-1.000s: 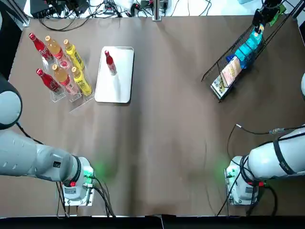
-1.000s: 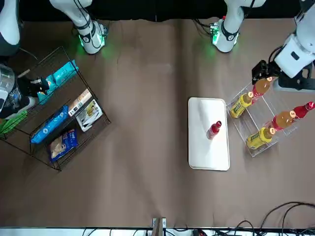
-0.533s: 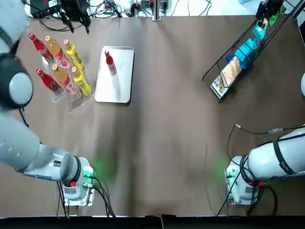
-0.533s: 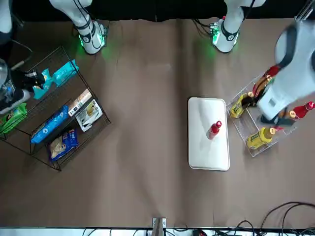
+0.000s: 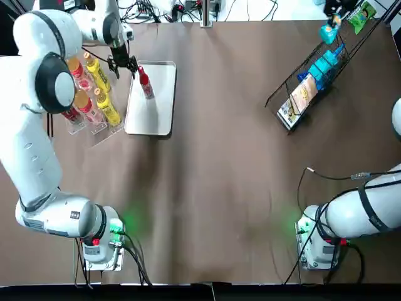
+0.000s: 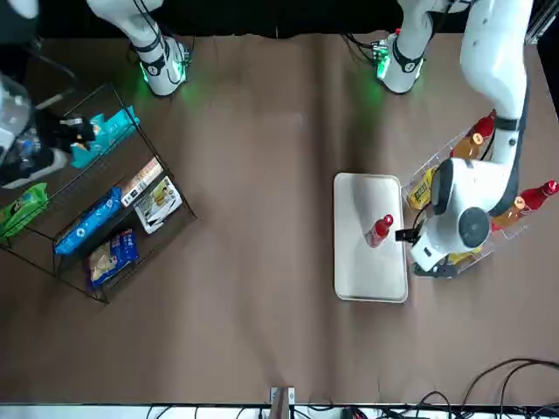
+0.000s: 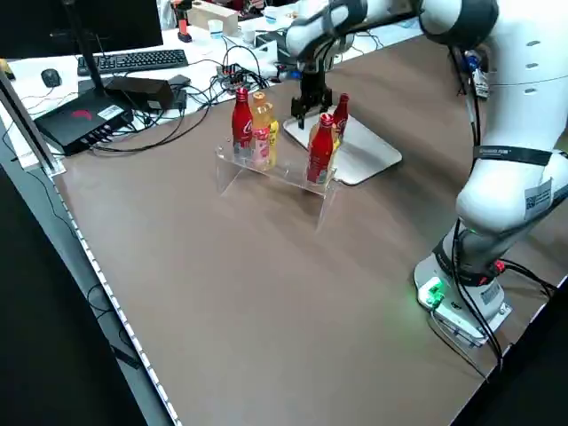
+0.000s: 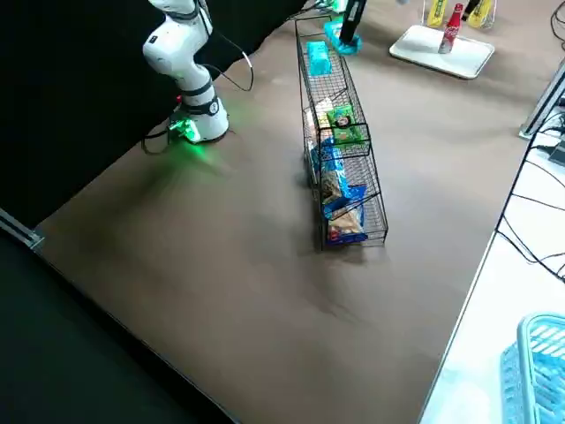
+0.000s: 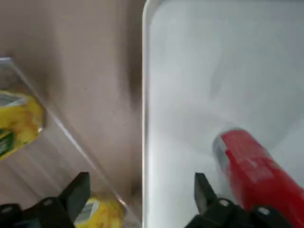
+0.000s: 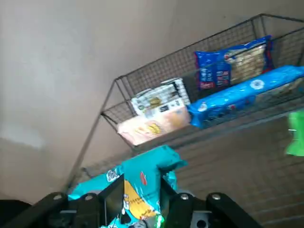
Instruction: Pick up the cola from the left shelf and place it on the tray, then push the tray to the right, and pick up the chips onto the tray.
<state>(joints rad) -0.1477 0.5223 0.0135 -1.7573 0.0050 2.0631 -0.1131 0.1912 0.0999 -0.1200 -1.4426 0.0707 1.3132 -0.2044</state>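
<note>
A red cola bottle [image 5: 145, 81] [image 6: 379, 230] stands on the white tray [image 5: 156, 110] [image 6: 371, 275] at the back left. My left gripper [image 5: 122, 64] [image 6: 407, 236] hangs low at the tray's left rim, beside the bottle. It is open, and in the left wrist view [image 9: 141, 192] the rim runs between its fingers with the cola [image 9: 254, 171] off to one side. My right gripper [image 5: 332, 17] [image 10: 142, 202] is at the back right, shut on a teal chips bag [image 5: 327, 30] [image 10: 142, 178] [image 6: 100, 131] just off the rack's top.
A clear shelf [image 5: 94, 128] with red, orange and yellow bottles stands just left of the tray, close behind the left gripper. The wire rack [image 5: 307, 88] [image 6: 105, 218] holds several more snack bags. Cables lie along the table's far edge.
The left arm swung in from the front left and came down to the tray's left rim. The right gripper drew the teal chips bag away from the rack, toward the left.
</note>
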